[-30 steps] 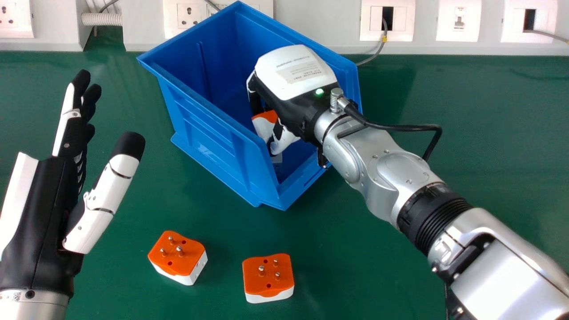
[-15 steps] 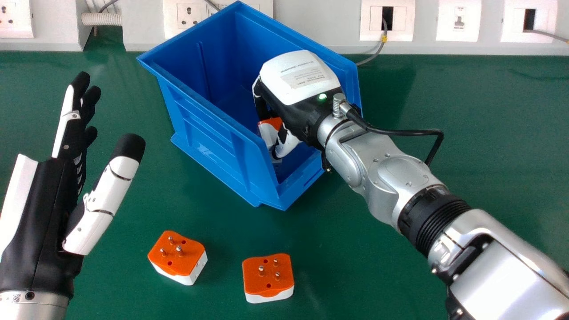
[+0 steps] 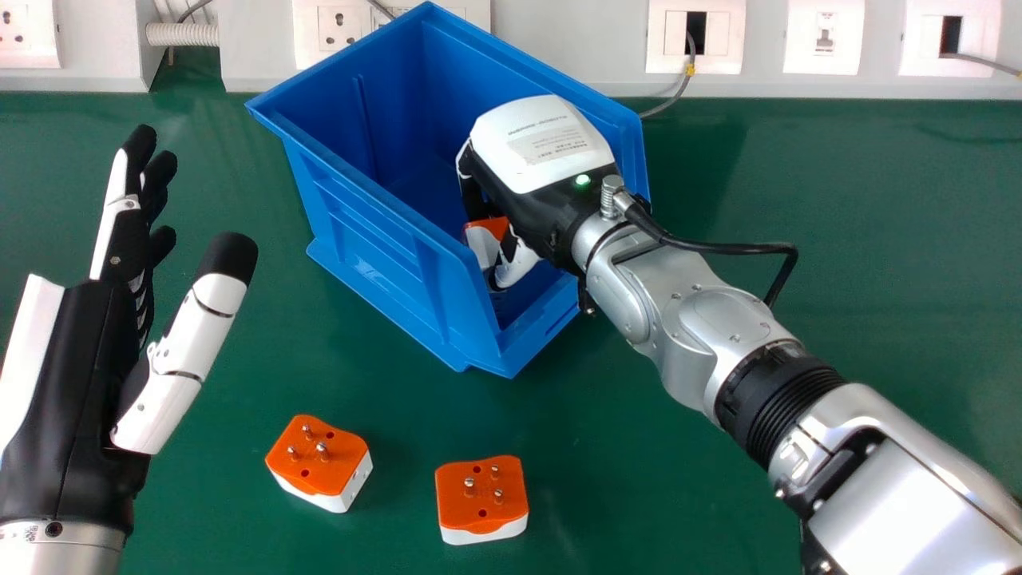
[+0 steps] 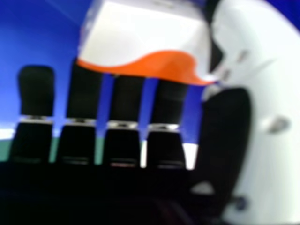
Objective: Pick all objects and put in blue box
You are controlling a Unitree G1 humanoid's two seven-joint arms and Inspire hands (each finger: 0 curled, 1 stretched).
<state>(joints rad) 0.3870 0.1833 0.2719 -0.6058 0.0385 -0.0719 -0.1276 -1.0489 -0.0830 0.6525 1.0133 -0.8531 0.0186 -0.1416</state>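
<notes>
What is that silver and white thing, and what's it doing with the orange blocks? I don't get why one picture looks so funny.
It is a robot with two arms and hands. One picture looks down from its head. The funny one comes from a camera at its right hand, so the fingers and thumb look huge.

On the green table stands a blue box. Nearer the robot lie two orange and white blocks, one on the left and one on the right, with metal pins pointing up. They look like plug adapters.

The right hand is inside the box, holding a similar block between fingers and thumb. The left hand is open and holds nothing.
</notes>
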